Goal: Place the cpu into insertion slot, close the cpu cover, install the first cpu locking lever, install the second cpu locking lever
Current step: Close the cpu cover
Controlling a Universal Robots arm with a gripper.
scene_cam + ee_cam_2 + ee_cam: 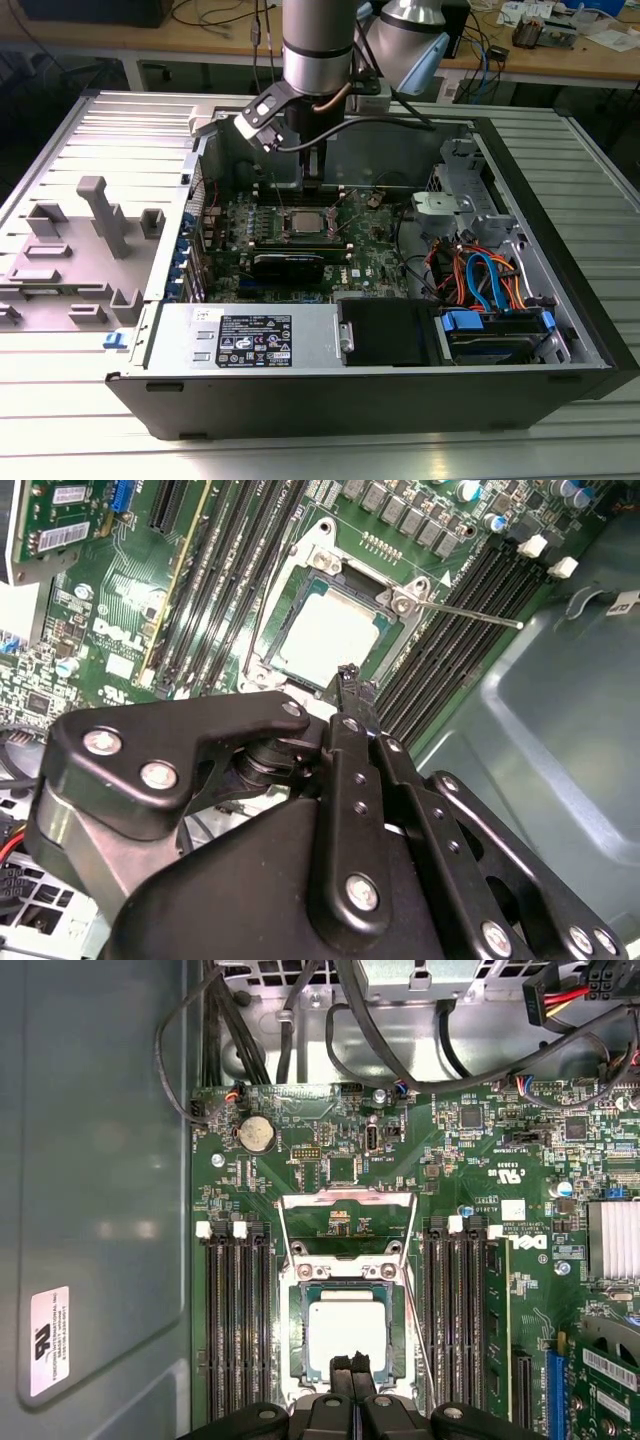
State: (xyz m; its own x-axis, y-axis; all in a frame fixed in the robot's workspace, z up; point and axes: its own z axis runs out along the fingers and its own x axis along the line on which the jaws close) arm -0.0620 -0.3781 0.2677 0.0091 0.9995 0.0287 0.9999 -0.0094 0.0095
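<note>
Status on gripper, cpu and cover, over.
Black gripper shut, empty, over socket edge. Small silver-grey square cpu seated in socket. Thin silvery cpu cover frame open. Thin lever rod unlatched.

The cpu [347,1332] lies socketed between memory slots [240,1330]

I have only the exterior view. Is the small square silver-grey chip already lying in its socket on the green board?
Observer: Yes. In the first wrist view the small flat square cpu with the dull silver-grey top lies in the socket, uncovered.
Operator: Where is the thin silvery frame plate?
Observer: The cpu cover, a thin silvery square metal frame, is swung open, away from the socket; green board shows through its window.
Operator: Is the gripper open?
Observer: No. The black gripper is shut, its tips at the cpu's edge; contact I cannot tell.
</note>
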